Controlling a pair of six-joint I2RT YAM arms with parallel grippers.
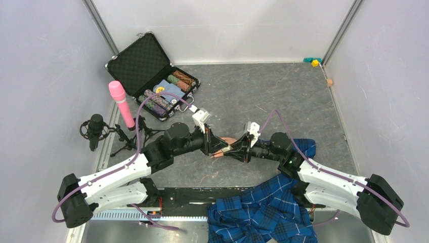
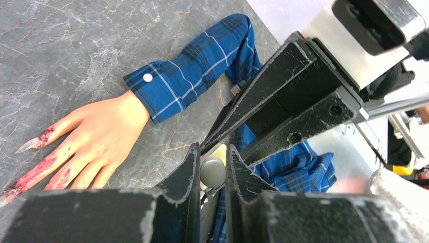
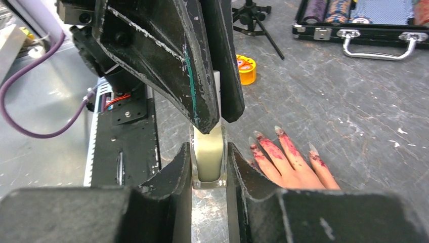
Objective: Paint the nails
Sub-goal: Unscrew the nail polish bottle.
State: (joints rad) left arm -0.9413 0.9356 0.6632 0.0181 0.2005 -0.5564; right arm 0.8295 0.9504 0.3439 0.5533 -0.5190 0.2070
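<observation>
A flesh-coloured mannequin hand [image 2: 96, 139] lies flat on the grey table, its wrist in a blue plaid sleeve [image 2: 187, 76]. The nails [image 3: 279, 130] are long pale points, and red smears run along the fingers; they also show in the left wrist view as nails [image 2: 28, 146]. My right gripper [image 3: 208, 152] is shut on a small clear bottle [image 3: 208, 159] of pale liquid, above the hand. My left gripper [image 2: 212, 152] is shut on the bottle's whitish cap [image 2: 213, 171] from the opposite side. In the top view the left gripper [image 1: 215, 147] and right gripper [image 1: 237, 150] meet over the hand [image 1: 227, 140].
The plaid shirt [image 1: 263, 207] is heaped at the near edge under the right arm. An open black case of poker chips [image 1: 152, 76] stands at the back left, with a pink microphone [image 1: 121, 104] and a black microphone on a tripod [image 1: 96, 129]. A yellow roll [image 3: 246, 69] lies nearby.
</observation>
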